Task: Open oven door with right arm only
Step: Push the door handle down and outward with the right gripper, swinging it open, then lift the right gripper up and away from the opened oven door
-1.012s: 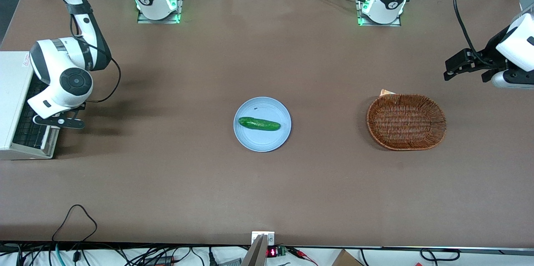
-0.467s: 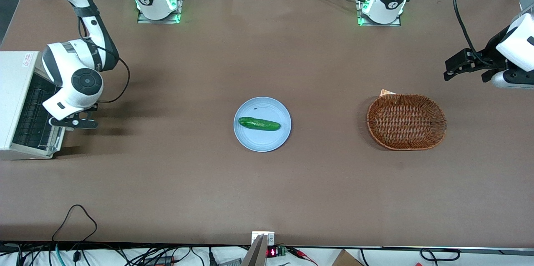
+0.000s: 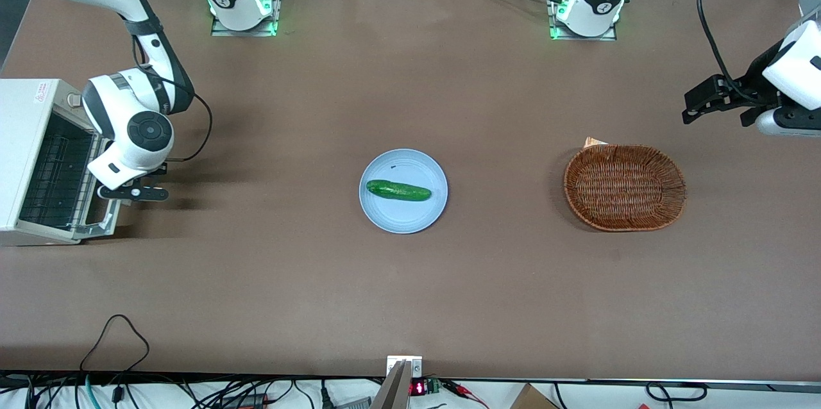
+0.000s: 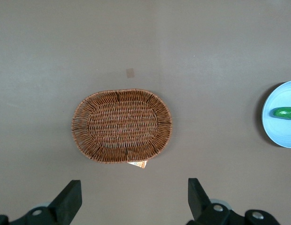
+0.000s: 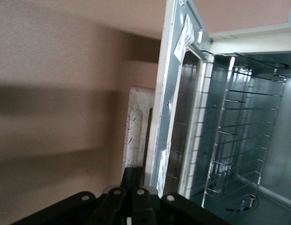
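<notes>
The cream-white toaster oven [image 3: 22, 140] stands at the working arm's end of the table. Its oven door [image 3: 108, 217] hangs partly swung down, so the wire rack [image 3: 54, 175] inside shows. The right arm [image 3: 138, 127] reaches down in front of the door. My gripper [image 3: 133, 193] is low at the door's free edge. In the right wrist view the gripper [image 5: 137, 177] is shut, fingers pressed together in the gap between the cream-white bar handle [image 5: 134, 124] and the metal-framed door [image 5: 171, 108]. The oven's open cavity and rack [image 5: 239, 126] show past the door.
A blue plate [image 3: 385, 217] holding a cucumber [image 3: 397, 190] sits mid-table. A wicker basket [image 3: 673, 172] lies toward the parked arm's end, also in the left wrist view as the basket [image 4: 80, 126]. A black cable loop [image 3: 115, 332] lies near the table's front edge.
The right arm and gripper have moved away from the oven toward the table's middle. The door has swung further open and more of the rack shows.
</notes>
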